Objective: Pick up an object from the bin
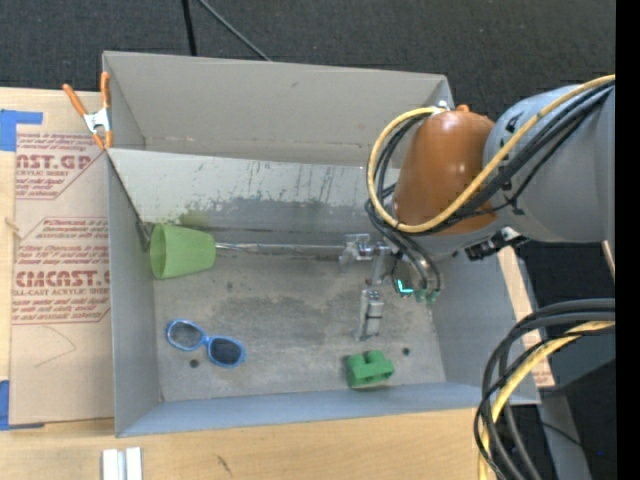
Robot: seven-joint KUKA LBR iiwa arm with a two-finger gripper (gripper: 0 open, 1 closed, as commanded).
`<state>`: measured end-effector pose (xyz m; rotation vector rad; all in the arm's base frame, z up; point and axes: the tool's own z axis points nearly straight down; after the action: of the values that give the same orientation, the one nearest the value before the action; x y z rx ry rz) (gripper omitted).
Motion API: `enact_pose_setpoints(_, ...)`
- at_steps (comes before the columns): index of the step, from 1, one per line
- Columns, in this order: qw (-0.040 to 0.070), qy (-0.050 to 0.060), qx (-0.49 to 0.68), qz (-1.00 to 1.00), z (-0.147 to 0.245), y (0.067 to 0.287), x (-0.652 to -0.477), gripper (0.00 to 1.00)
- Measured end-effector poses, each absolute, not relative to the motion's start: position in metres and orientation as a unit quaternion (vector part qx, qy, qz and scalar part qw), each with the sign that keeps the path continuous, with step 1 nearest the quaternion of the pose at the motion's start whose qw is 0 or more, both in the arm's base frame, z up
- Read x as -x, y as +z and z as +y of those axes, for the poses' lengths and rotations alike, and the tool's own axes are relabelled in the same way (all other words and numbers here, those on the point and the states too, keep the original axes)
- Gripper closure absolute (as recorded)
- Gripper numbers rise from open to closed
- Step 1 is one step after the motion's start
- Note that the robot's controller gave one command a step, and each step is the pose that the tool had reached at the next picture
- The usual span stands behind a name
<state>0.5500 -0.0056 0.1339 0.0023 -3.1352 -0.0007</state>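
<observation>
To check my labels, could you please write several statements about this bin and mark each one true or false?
1. A green cup lies on its side by the left wall of the bin. True.
2. The blue toy glasses lie in the far right corner. False: they lie at the front left.
3. The green block is lifted off the floor. False: it rests on the floor, between the gripper and the front wall.
4. The gripper hangs over the bin's right half. True.

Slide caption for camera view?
Gripper in bin near green block; green cup, blue glasses at left.
</observation>
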Motion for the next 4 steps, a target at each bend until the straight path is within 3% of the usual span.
enact_pose_setpoints(1, 0.004, 0.0, 0.055, -0.998, -0.037, 0.11, -0.477, 0.0)
enact_pose_setpoints(2, 0.001, 0.0, 0.053, -0.999, -0.036, 0.111, -0.48, 1.0)
enact_pose_setpoints(3, -0.001, 0.0, -0.044, -0.999, -0.031, 0.128, -0.497, 1.0)
enact_pose_setpoints(4, 0.0, 0.0, -0.044, -0.999, -0.031, 0.128, -0.496, 0.0)
